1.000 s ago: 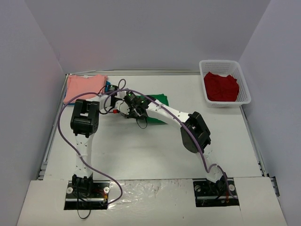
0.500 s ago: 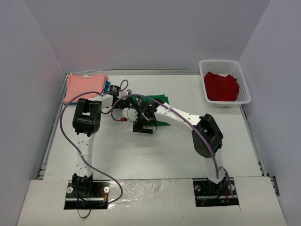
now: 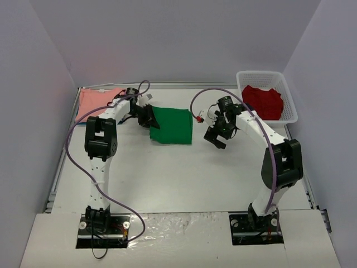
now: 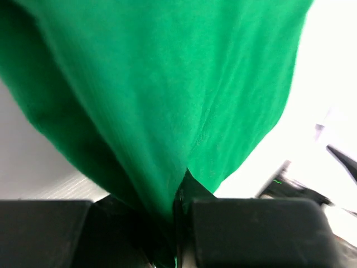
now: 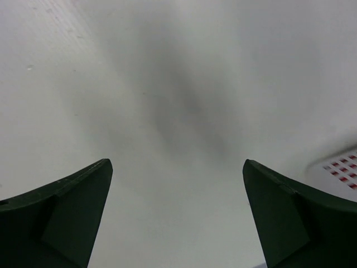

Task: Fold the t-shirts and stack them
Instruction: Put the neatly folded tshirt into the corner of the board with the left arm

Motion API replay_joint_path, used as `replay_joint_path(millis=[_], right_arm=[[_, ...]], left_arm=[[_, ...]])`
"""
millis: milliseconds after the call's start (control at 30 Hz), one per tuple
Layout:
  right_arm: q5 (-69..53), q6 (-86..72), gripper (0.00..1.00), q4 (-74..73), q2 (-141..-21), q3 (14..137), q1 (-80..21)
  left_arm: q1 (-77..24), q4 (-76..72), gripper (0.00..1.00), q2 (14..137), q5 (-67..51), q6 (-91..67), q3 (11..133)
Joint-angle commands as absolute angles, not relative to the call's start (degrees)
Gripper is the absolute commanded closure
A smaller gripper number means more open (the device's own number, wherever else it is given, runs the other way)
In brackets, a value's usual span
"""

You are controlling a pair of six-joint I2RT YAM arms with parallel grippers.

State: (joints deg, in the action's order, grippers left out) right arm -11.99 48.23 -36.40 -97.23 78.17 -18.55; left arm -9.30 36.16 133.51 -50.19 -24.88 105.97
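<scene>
A bright green t-shirt (image 3: 172, 125) lies folded as a rectangle on the table's back middle. My left gripper (image 3: 148, 118) is shut on its left edge; in the left wrist view the green cloth (image 4: 167, 100) runs down into the pinched jaws. A salmon-pink t-shirt (image 3: 96, 101) lies folded at the back left corner. A red t-shirt (image 3: 262, 102) sits crumpled in the white basket (image 3: 289, 100). To the right of the green shirt hangs my right gripper (image 3: 215, 138), open above bare table (image 5: 178, 111), nothing between its fingers (image 5: 72, 206).
Grey walls close in the table on three sides. The basket stands at the back right corner. Purple cables loop from both arms above the table. Both arm bases are bolted at the near edge.
The right gripper let go of the green shirt, opened and swung away to the right. The left gripper shut on the shirt's left edge; the shirt now lies flat as a folded rectangle.
</scene>
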Motion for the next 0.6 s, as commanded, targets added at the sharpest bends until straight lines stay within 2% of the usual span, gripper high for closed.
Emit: replay_joint_path(millis=[0,167,300,567], right_arm=[[-22.2,46.8,0.0,-39.8,-99.2,77.1,-20.7],[-24.6,45.5,0.0,-40.1,-102.2,77.3,-21.1],[-25.8,45.4,0.0,-39.9,-105.0,76.3,-21.8],[-27.1,45.7,0.0,-39.9,-106.8,75.3,-22.1]], left_arm=[[-9.5,51.1,0.98,130.1,-38.8,-13.5,117.7],[-9.3,61.2,0.98,130.6,-26.4,-7.0,128.7],[-8.6,68.1,0.98,134.3,-18.5,-3.2,143.1],[-7.9,74.4,0.98,136.6,-4.8,6.9,153.2]])
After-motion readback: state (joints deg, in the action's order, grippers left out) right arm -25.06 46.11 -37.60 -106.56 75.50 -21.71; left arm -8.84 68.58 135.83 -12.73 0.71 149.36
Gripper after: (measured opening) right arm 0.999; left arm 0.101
